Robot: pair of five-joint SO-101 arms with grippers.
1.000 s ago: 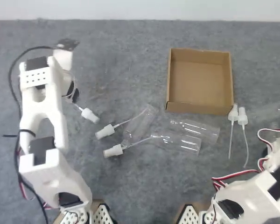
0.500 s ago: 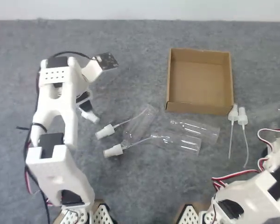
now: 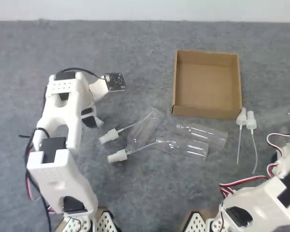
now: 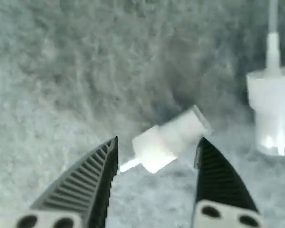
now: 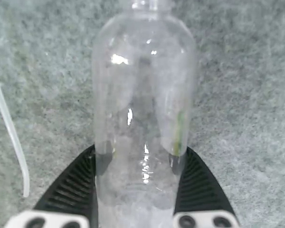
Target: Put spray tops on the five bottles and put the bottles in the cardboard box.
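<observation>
Left gripper (image 4: 156, 141) is spread around a spray top (image 4: 173, 133) lying well left of the cardboard box (image 3: 205, 112) — likely light and rigid; pinch its cap, not the tube. Right gripper (image 5: 140, 152) clamps a bottle (image 5: 142, 85) — probably slick, crushable.

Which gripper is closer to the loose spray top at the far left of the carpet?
Left. The left gripper hangs just above that spray top, open fingers straddling it. The right gripper is far across on the other side, shut on a clear bottle.
</observation>
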